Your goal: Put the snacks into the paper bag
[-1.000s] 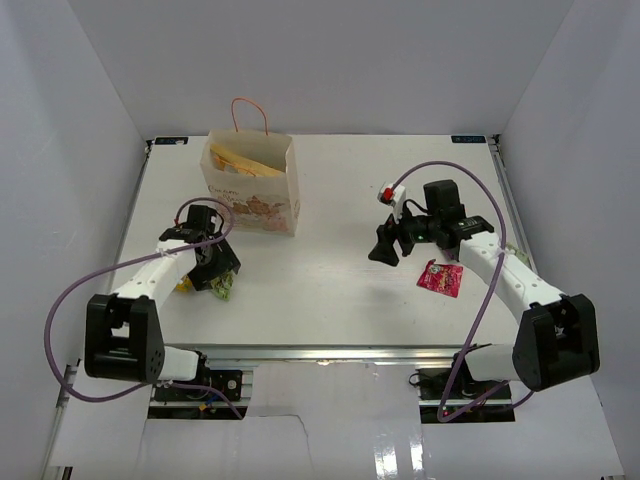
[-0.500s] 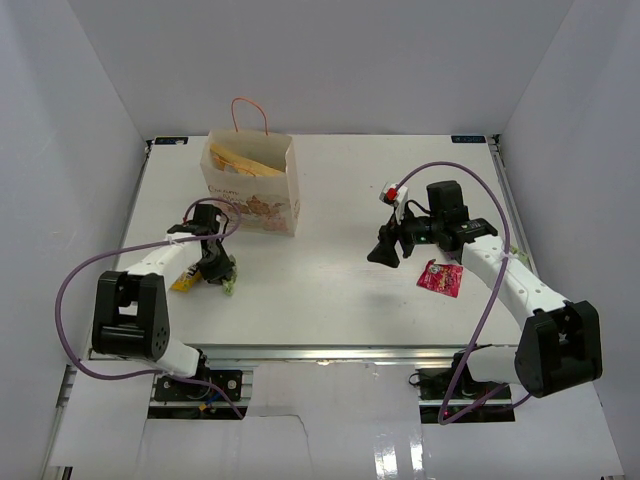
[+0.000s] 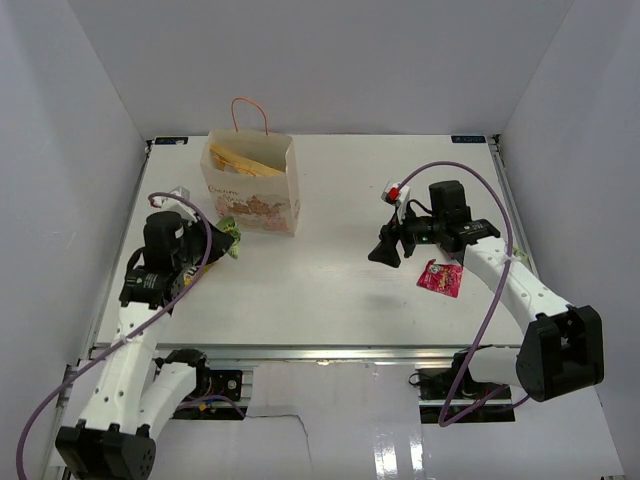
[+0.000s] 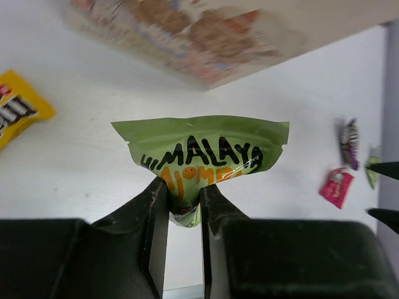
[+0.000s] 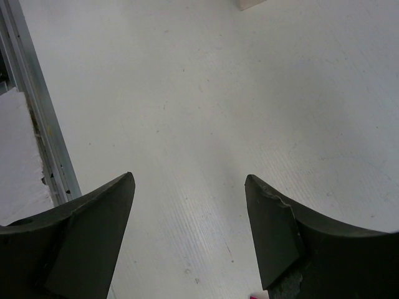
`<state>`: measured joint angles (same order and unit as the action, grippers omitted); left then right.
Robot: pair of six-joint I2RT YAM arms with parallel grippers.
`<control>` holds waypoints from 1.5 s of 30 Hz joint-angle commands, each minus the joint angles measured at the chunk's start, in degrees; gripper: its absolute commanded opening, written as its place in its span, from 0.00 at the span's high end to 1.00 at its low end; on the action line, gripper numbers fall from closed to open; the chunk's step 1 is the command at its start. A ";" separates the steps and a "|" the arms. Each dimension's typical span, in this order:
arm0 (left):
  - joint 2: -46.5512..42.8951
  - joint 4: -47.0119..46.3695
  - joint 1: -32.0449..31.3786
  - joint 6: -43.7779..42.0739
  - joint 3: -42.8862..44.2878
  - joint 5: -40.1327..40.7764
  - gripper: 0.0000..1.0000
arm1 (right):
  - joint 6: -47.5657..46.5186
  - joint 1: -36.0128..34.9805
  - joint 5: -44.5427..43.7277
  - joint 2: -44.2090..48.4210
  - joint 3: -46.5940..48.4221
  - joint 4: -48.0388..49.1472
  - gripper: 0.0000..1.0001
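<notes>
Paper bag (image 3: 262, 200): cream, printed front, upright at upper left of the table (image 3: 330, 300), mouth open. A gold chip bag (image 3: 243, 160) leans inside it.

Left gripper (image 4: 184, 196): jaws pinched on the lower seam of the small green packet (image 4: 201, 146), glossy crinkled film, just beside the bag's front. I judge it is poised for a lift over the rim.

Right gripper (image 5: 190, 187): jaws spread wide, nothing held, over bare table.

Red-pink pouch (image 3: 440, 277) lies flat near it, lower right.

Yellow candy packet (image 4: 17, 112) sits at the left edge of the left wrist view. Small dark bar (image 4: 349, 136) at right, possibly purple; too small to tell.
</notes>
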<state>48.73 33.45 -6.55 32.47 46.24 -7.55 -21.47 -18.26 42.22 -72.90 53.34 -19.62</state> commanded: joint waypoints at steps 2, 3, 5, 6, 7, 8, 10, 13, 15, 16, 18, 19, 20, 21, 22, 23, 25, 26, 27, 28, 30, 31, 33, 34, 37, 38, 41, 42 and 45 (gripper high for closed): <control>-3.03 -5.24 0.04 -3.63 10.25 -8.61 1.00 | -0.85 0.51 1.03 1.36 1.24 -0.51 0.23; -2.07 -5.33 0.04 -4.60 12.89 -8.97 1.00 | -0.94 0.42 0.94 1.27 1.33 -0.60 0.23; 2.22 -5.41 -0.05 -5.31 21.15 -9.50 1.00 | -0.94 0.42 0.85 1.36 1.59 -0.60 0.23; 4.07 -5.68 0.04 -5.57 24.04 -9.85 1.00 | -0.94 0.42 0.76 1.45 1.59 -0.60 0.23; 5.92 -5.94 0.04 -6.01 26.86 -10.02 1.00 | -1.02 0.51 0.76 1.62 1.59 -0.69 0.23; 8.03 -6.12 -0.04 -6.01 32.54 -10.20 1.00 | -1.03 0.42 0.59 1.71 1.50 -0.69 0.23; 14.97 -6.38 0.04 -5.93 38.02 -10.47 1.00 | -1.03 0.51 0.41 2.32 1.33 -0.69 0.23; 24.20 -6.56 -0.04 -5.84 47.17 -11.87 1.00 | -1.03 0.51 0.06 3.20 1.06 -0.69 0.23; 30.07 -6.65 0.04 -5.66 51.82 -12.05 1.00 | -1.03 0.51 -0.47 3.82 0.71 -0.69 0.23; 31.76 -6.65 0.04 -5.66 52.98 -12.57 1.00 | -1.11 0.68 -0.64 4.08 0.62 -0.69 0.23; 34.49 -7.34 -0.05 -5.31 54.65 -13.01 1.00 | -1.20 0.86 -1.08 4.52 0.36 -0.69 0.23; 36.50 -7.78 -0.05 -5.22 54.75 -13.45 1.00 | -1.20 0.95 -1.08 4.70 0.27 -0.69 0.23; 37.39 -8.05 -0.05 -4.96 54.83 -13.89 1.00 | -1.20 1.12 -1.17 4.79 0.10 -0.69 0.23; 38.19 -8.49 0.04 -4.87 55.01 -13.98 1.00 | -1.20 1.21 -1.17 4.88 -0.08 -0.69 0.23; 39.67 -8.67 -0.04 -4.70 55.01 -14.07 1.00 | -1.20 1.30 -1.26 4.88 -0.17 -0.60 0.23; 40.30 -8.75 -0.05 -4.61 55.01 -14.07 1.00 | -1.20 1.47 -1.17 4.88 -0.26 -0.60 0.23; 41.87 -9.11 -0.13 -4.61 54.75 -14.16 0.99 | -1.20 1.56 -1.17 4.79 -0.26 -0.60 0.23; 42.23 -9.19 -0.13 -4.43 54.57 -14.07 0.98 | -1.20 1.65 -1.17 4.70 -0.17 -0.60 0.23; 42.67 -9.37 -0.13 -4.34 54.49 -14.16 0.96 | -1.20 1.65 -1.08 4.61 -0.08 -0.60 0.23; 43.02 -9.37 -0.13 -4.17 54.31 -14.33 0.92 | -1.20 1.65 -1.08 4.53 -0.08 -0.69 0.23; 43.90 -9.37 -0.31 -3.64 54.13 -14.68 0.83 | -1.20 1.74 -0.91 4.26 0.09 -0.51 0.23; 44.17 -9.28 -0.40 -3.55 54.05 -14.86 0.74 | -1.20 1.74 -1.00 4.17 0.18 -0.51 0.23; 44.52 -9.28 -0.48 -2.85 54.04 -14.95 0.66 | -1.20 1.83 -0.91 4.17 0.27 -0.51 0.23; 44.61 -9.28 -0.49 -2.76 54.13 -14.86 0.59 | -1.20 1.83 -0.91 4.17 0.27 -0.60 0.23; 45.05 -8.93 -0.49 -2.41 54.92 -14.68 0.51 | -1.20 2.09 -0.91 4.17 0.27 -0.69 0.23; 45.14 -8.84 -0.49 -2.41 55.79 -14.60 0.40 | -1.20 2.18 -0.82 4.26 0.27 -0.69 0.23; 45.84 -8.14 -0.49 -2.41 57.91 -14.60 0.35 | -1.11 2.44 -0.82 4.44 0.27 -0.86 0.23; 45.93 -7.88 -0.49 -2.58 58.43 -14.42 0.34 | -1.11 2.53 -0.82 4.44 0.36 -0.95 0.23; 45.32 -7.09 -0.40 -3.46 60.63 -13.46 0.34 | -1.20 2.97 -1.08 4.70 0.80 -1.74 0.23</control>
<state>95.42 25.93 -6.83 29.95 103.11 -21.45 -22.11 -15.86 40.82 -69.08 53.34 -20.36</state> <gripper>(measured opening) 0.655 0.772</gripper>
